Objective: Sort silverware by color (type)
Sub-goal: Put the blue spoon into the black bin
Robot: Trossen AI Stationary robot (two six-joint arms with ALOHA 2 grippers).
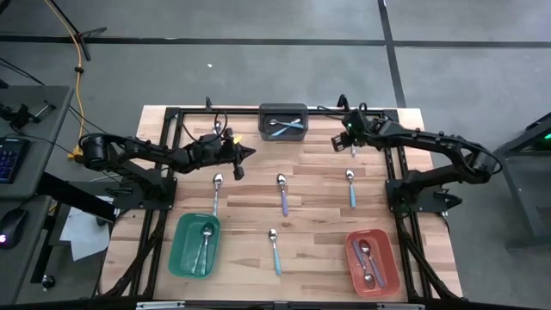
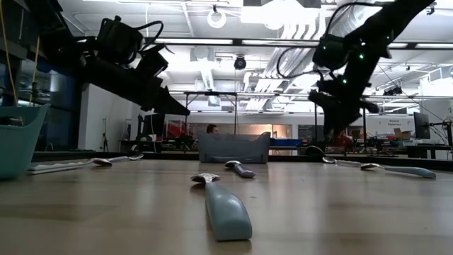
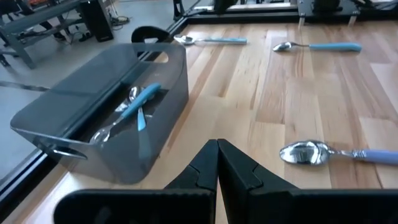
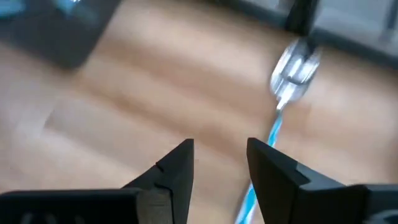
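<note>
Loose spoons lie flat on the wooden table: a pale-handled one, a purple one, a blue one and a teal one. My right gripper hangs open above the far right of the table. In its wrist view a blue-handled spoon lies just ahead of the open fingers, its handle running past one fingertip. My left gripper hovers shut left of the grey bin, holding nothing.
The grey bin at the far edge holds blue-handled spoons. A green bin at the near left and a red bin at the near right each hold spoons. Black frame rails run along the table's far and side edges.
</note>
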